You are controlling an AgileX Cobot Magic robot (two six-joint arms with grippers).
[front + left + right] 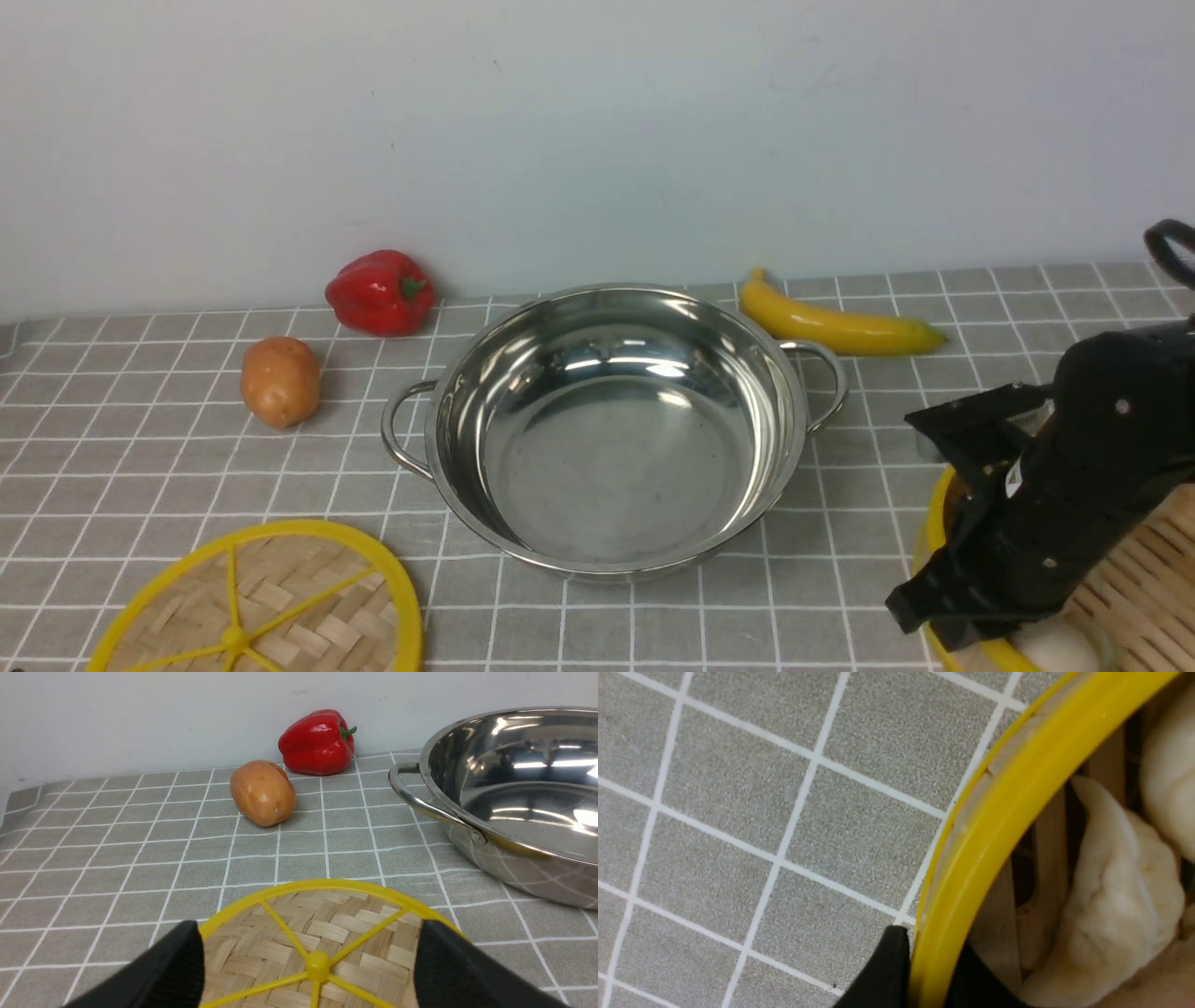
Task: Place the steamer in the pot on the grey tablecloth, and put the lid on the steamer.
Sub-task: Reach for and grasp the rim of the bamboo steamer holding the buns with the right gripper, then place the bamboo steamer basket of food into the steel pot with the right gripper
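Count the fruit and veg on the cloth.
3. Pepper by the wall, left of the pot; potato in front of the pepper, slightly left; banana behind the pot's right handle. The right arm blocks the near-right corner, so more may be hidden.

Shiny metal, matt cloth, pale bamboo

The pot [523, 373] is polished steel, smooth like a mirror; the tablecloth [140, 467] is grey cloth, matt and grainy. The lid [271, 602] and the steamer [999, 807] have bamboo strips inside glossy yellow plastic rims — the dumpling [1111, 896] looks matt and creased. The pepper [378, 291] is glossy, the potato [279, 381] dull.
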